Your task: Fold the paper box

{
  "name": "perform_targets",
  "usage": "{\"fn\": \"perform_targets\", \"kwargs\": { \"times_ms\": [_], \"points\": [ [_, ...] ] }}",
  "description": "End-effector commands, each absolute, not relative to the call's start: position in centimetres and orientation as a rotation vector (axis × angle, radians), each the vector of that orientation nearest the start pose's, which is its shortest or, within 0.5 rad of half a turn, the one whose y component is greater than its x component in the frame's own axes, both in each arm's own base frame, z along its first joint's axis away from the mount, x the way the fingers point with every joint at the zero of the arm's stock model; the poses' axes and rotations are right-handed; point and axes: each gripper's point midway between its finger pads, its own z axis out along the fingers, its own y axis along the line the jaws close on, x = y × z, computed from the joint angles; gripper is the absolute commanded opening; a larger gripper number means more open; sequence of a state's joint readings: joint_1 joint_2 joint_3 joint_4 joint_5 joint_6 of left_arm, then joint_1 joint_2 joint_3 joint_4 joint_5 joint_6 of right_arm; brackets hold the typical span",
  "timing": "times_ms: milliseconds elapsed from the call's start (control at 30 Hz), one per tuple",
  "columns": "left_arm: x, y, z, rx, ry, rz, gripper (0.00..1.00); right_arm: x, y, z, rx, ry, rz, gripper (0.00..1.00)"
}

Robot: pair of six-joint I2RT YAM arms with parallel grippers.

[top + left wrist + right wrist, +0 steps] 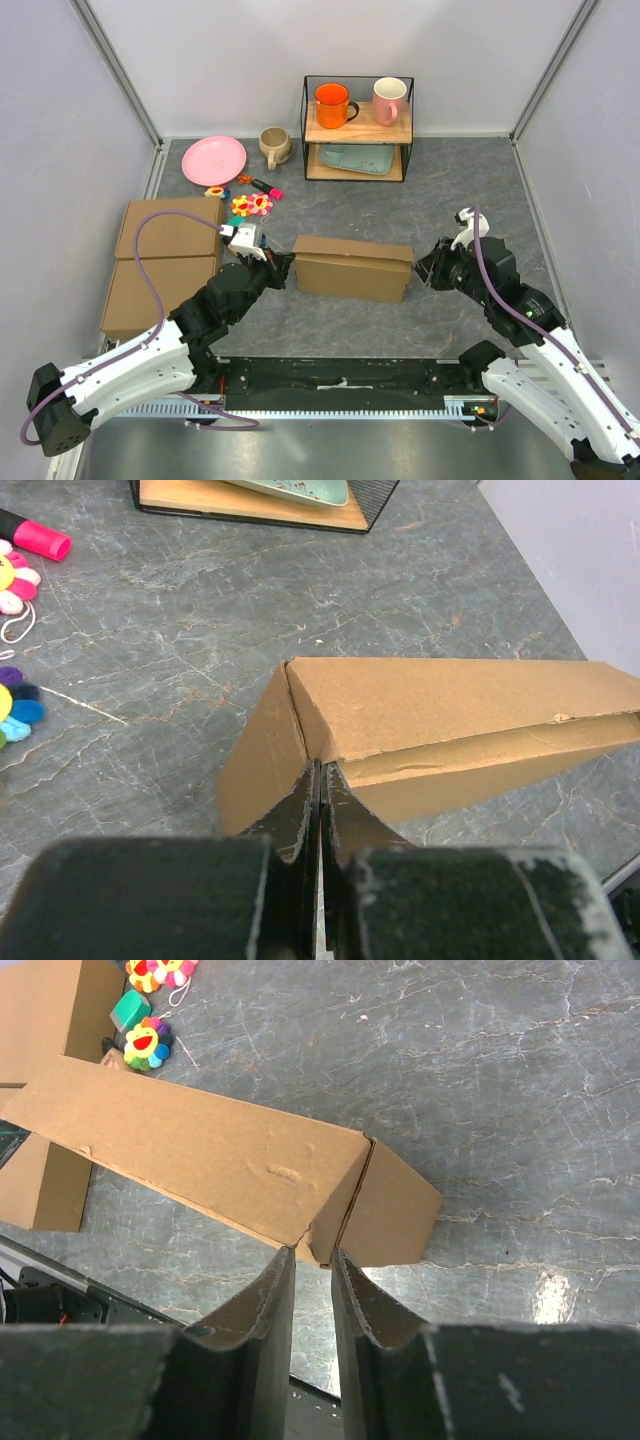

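The paper box [352, 268] stands folded into a long brown shape in the middle of the table. It also shows in the left wrist view [440, 710] and the right wrist view [200, 1150]. My left gripper [283, 262] is at its left end. Its jaws are shut, and the gripper's tips [320, 770] touch the box's near left corner. My right gripper [425, 268] is at the right end. Its jaws stand a narrow gap apart, and the near right corner sits just in front of this gripper's tips [312, 1255], where the end flap stands slightly ajar.
Two flat brown boxes [165, 265] lie edge to edge at the left. Colourful toys [250, 205], a pink plate [213, 160] and a beige mug [274, 146] lie behind them. A wire shelf [358, 130] at the back holds an orange mug [332, 103] and a pink mug [389, 100].
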State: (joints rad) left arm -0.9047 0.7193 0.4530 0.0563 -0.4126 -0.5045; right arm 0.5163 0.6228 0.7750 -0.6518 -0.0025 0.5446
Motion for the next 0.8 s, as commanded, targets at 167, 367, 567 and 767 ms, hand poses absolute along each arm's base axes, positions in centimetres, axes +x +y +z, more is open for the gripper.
{"fn": "perform_targets", "kwargs": {
  "times_ms": [167, 367, 567, 767],
  "points": [
    [22.3, -20.1, 16.9, 0.117, 1.907, -0.571, 0.02, 20.8, 14.0, 22.7, 0.008, 2.075, 0.636, 0.22],
    [22.4, -20.2, 17.1, 0.121, 1.903, -0.573, 0.02, 20.9, 14.0, 21.9, 0.010, 2.083, 0.627, 0.01],
    [22.3, -20.1, 17.2, 0.120, 1.897, -0.573, 0.02, 20.6, 13.9, 20.3, 0.042, 2.129, 0.627, 0.00],
    [22.0, -20.1, 15.7, 0.104, 1.933, -0.585, 0.02, 19.3, 13.6, 17.6, 0.118, 2.238, 0.624, 0.00]
  ]
}}
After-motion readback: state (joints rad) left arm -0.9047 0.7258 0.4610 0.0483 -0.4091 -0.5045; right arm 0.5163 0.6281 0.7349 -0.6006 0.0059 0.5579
